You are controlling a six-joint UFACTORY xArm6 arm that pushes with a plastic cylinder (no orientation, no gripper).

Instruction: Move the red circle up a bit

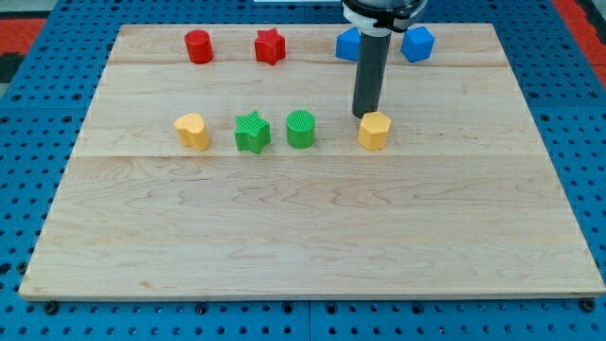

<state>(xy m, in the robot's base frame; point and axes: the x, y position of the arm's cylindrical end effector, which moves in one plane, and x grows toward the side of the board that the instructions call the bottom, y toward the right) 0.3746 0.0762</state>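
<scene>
The red circle point(199, 46) stands near the view's top left of the wooden board point(303, 237). A red star point(270, 45) stands just to its right. My tip point(365, 116) is far to the right of the red circle, just above and touching or nearly touching the yellow hexagon point(375, 131). The rod rises from there toward the view's top and partly hides the blue block point(348, 44) behind it.
Another blue block point(418, 44) sits at the top right of the rod. A yellow heart-like block point(192, 131), a green star point(252, 132) and a green circle point(300, 129) form a row across the board's middle, left of the yellow hexagon.
</scene>
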